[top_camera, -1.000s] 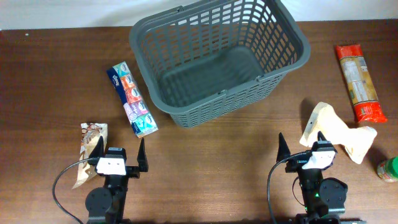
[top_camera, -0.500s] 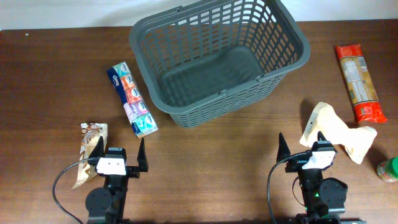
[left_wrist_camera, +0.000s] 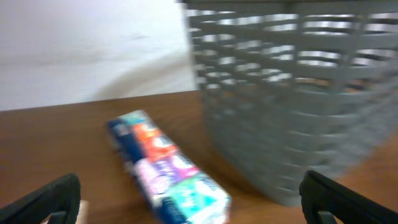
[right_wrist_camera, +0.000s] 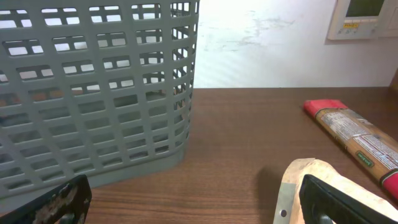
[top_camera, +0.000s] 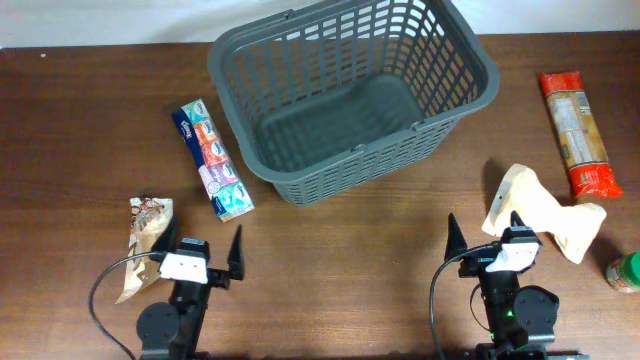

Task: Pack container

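Observation:
The container, a large dark grey slotted basket [top_camera: 330, 125], stands at the back centre with nothing in it. In the left wrist view, which is blurred, its wall [left_wrist_camera: 292, 93] rises ahead on the right. In the right wrist view the same basket [right_wrist_camera: 93, 93] stands ahead on the left. My left gripper [top_camera: 200, 242] is open near the front edge, and a colourful tissue strip [top_camera: 212, 158] lies ahead of it [left_wrist_camera: 165, 165]. My right gripper [top_camera: 485, 228] is open with nothing between its fingers. A pale wooden piece lies just by its right finger [right_wrist_camera: 289, 186].
A brown snack wrapper [top_camera: 143, 245] lies beside my left gripper's left finger. A long orange pasta packet [top_camera: 575, 130] lies at the far right and also shows from the right wrist [right_wrist_camera: 351, 134]. A green-capped jar [top_camera: 625, 272] stands at the right edge.
My left gripper has shifted slightly to the right, still open. The right arm and all the objects have not moved.

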{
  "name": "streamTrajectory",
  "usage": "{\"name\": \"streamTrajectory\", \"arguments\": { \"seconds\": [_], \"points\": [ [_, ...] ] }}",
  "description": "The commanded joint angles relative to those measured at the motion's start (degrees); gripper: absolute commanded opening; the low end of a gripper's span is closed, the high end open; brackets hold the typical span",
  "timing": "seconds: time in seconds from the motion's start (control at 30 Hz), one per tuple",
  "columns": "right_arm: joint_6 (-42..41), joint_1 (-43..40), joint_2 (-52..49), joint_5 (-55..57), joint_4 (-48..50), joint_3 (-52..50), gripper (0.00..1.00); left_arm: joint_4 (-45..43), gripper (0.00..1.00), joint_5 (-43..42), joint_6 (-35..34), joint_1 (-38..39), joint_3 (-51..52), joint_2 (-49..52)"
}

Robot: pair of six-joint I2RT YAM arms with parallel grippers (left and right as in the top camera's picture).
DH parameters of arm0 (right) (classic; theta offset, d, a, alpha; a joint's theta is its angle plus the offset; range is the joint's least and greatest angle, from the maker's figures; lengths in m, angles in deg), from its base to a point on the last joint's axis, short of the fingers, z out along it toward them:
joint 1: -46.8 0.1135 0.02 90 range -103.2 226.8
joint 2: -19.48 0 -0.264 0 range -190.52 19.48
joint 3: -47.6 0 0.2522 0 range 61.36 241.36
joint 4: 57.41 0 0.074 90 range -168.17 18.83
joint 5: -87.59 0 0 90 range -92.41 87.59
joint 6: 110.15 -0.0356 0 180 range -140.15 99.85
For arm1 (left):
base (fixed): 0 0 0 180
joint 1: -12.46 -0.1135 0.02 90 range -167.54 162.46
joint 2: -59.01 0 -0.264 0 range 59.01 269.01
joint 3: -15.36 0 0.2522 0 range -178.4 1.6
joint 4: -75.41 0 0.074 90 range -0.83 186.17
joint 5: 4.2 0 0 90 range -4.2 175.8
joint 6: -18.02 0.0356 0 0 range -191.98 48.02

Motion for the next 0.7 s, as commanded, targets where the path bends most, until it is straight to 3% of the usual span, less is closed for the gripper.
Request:
{"name": "streamTrajectory", "arguments": {
  "seconds": [0.0,0.23,0.33,0.67],
  "points": [
    [-3.9,0.3,0.7,-2.9,0.0,-0.3,0.99,-0.8,0.99,-14.6,0.9,-0.3,0.4,-0.5],
    [-21.7,0.3,0.7,-8.4,0.4,-0.3,0.99,-1.6,0.99,-33.4,0.9,-0.3,0.4,-0.5],
    [-21.9,0.3,0.5,-13.9,1.0,-0.3,0.99,-1.0,0.99,-39.7,-1.2,-0.3,0.4,-0.5],
    [-25.4,0.3,-1.2,-36.1,1.4,-0.3,0.99,0.3,0.99,-47.5,-13.7,-0.3,0.2,-0.5]
  ]
}}
